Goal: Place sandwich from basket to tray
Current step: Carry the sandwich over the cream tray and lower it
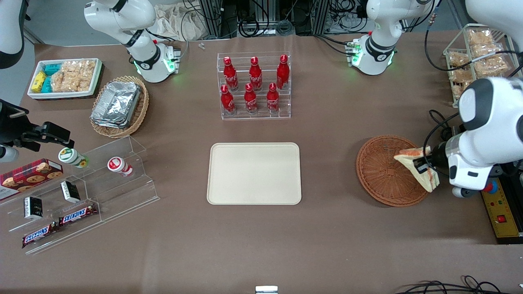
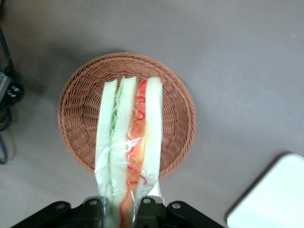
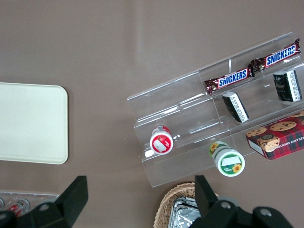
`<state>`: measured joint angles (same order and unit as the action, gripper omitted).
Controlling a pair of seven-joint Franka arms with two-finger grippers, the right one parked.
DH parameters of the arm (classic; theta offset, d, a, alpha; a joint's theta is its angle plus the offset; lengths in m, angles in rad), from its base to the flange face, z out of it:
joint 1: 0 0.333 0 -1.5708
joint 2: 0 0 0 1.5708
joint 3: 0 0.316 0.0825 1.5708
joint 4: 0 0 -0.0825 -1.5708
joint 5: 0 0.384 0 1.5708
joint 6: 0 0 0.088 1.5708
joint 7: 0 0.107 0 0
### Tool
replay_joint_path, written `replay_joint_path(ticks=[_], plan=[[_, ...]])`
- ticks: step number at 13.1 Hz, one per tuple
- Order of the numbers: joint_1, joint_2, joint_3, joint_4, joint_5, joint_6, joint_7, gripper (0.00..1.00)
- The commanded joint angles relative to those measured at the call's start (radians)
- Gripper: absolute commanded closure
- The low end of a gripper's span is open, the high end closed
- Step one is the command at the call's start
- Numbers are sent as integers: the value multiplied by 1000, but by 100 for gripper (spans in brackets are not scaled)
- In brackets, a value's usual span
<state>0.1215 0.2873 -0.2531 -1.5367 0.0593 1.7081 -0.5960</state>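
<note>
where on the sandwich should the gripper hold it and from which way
Grip across the two flat bread faces near one end of the wedge, coming from above. The sandwich is thin and long, so its broad sides suit two fingers. The gripper is already shut on it that way, holding it lifted above the basket, leaving the long cut edge with the filling free for setting on the tray.

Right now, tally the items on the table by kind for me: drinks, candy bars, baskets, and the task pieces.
Red bottles in the clear rack: 6
Snickers bars: 2
Wicker baskets: 2, the reddish-brown basket and the tan basket with foil trays
Tray: 1
Sandwich: 1, held by the gripper above the reddish-brown basket
Total: 12
</note>
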Motion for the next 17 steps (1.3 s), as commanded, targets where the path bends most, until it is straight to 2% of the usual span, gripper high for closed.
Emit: replay_joint_path(ticks=[1, 3, 7, 11, 14, 17], plan=[[-72, 44, -83, 139, 91, -77, 31, 100], [-178, 113, -103, 182, 112, -62, 41, 100], [-357, 381, -103, 389, 114, 16, 38, 100], [-448, 551, -97, 388, 116, 214, -31, 100], [-485, 613, -97, 383, 116, 232, -57, 100], [-494, 613, -98, 322, 112, 232, -65, 100]])
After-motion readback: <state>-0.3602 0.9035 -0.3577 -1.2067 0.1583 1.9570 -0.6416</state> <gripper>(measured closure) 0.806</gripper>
